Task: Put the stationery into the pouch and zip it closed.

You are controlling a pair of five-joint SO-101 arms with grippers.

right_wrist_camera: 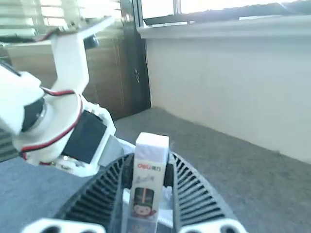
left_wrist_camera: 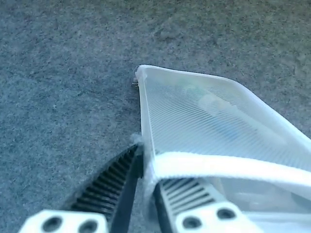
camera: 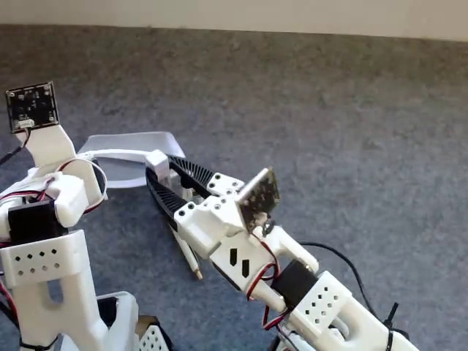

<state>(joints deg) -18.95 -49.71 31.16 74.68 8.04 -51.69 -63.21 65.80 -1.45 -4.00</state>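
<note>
Bench [camera: 351, 110]: grey felt cover. There's plenty of free room on the far side and out on the right arm's side. All the work is crowded into the near-left corner.

Left arm [camera: 51, 219] stands just beside the pouch. Right arm [camera: 292, 285] comes in diagonally from the near edge.

Pouch [camera: 131, 142]: translucent mesh, lying between the two arms. Its white rim band runs from the left arm across toward the right arm's tips. There's something pale bluish inside, too blurred to name.

Left pincer [left_wrist_camera: 146, 162]: clenched on one corner of the rim band, holding that edge up off the bench.

Right pincer [camera: 162, 172]: clenched on the eraser [right_wrist_camera: 148, 174]. The eraser's long axis stands upright across the jaws and its top end pokes above the tips. In the high view that end sits touching or just beside the far end of the rim band. I can't tell if it's already inside the mouth.

My read is that the pouch lies dead ahead of the right pincer, with the band crossing its line of approach. I'd go in over the band, not against it.

Pencil [camera: 189, 257]: on the bench under the right arm's wrist, tip toward the near edge. I'd probably need to back that arm off to reach it.
</note>
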